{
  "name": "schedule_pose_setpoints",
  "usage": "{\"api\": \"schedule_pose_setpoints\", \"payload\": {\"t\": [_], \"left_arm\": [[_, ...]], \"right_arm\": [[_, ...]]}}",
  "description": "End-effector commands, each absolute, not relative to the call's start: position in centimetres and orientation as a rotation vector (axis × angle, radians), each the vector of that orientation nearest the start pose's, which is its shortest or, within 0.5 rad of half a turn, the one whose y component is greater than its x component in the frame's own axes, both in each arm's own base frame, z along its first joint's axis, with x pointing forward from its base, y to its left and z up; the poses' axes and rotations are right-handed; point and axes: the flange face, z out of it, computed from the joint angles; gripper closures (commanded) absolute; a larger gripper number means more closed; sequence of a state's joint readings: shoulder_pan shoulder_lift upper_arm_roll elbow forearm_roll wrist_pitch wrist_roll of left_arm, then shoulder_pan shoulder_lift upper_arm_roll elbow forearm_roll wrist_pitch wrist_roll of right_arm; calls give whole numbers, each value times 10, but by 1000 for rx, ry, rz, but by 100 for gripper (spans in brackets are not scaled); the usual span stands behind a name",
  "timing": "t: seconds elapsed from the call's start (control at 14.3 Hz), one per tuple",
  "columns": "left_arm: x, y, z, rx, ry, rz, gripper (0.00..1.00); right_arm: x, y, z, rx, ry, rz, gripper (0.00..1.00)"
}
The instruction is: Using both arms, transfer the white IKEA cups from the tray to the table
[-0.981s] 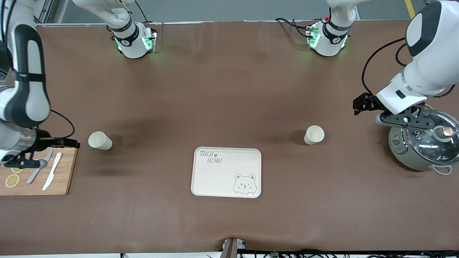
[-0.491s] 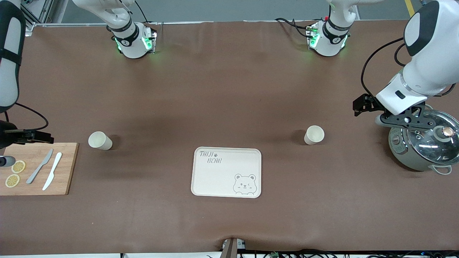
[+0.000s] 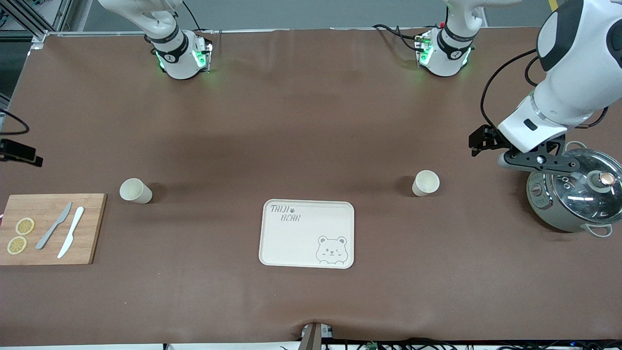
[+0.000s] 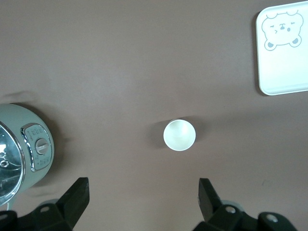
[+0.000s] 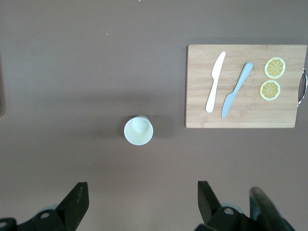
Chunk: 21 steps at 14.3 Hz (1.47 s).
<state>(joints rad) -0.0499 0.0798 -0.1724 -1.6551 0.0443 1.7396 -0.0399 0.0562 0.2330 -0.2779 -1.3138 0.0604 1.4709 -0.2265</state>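
Cream tray sits bare; both white cups stand on the worktop. My left gripper and right gripper gape wide, holding nothing; I judge only retreat remains.

Grey floor shows above the table's top edge, with a yellow stripe at one corner. Metal frame struts stand at the right arm's end. Black cables run along the bottom edge, by a small mount at mid-edge. A wooden board with two knives and two lemon slices lies at the right arm's end. A pale-green pot with a glass lid sits at the left arm's end. Light is even, overhead, with soft shadows.
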Motion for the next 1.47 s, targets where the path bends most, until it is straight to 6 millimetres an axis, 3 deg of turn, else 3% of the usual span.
{"api": "schedule_pose_setpoints", "payload": {"t": [0.0, 0.28, 0.56, 0.77, 0.91, 1.05, 1.4], "left_arm": [[572, -126, 571, -3111, 284, -37, 0], [569, -128, 576, -3110, 285, -25, 0], [570, -129, 574, -3110, 287, -16, 0], [563, -143, 578, -3104, 329, 24, 0], [562, -143, 576, -3100, 345, 43, 0], [561, -143, 577, -3100, 345, 41, 0], [559, -153, 581, -3101, 357, 28, 0]], "right_arm": [[568, -108, 612, -3101, 2, 122, 0], [535, -107, 642, -3093, -5, 76, 0], [521, -104, 662, -3093, -21, 52, 0], [520, -102, 663, -3112, -27, 56, 0], [522, -80, 664, -3106, -33, 58, 0], [520, -56, 668, -3107, 154, 67, 0], [517, -62, 666, -3101, 208, 103, 0]]}}
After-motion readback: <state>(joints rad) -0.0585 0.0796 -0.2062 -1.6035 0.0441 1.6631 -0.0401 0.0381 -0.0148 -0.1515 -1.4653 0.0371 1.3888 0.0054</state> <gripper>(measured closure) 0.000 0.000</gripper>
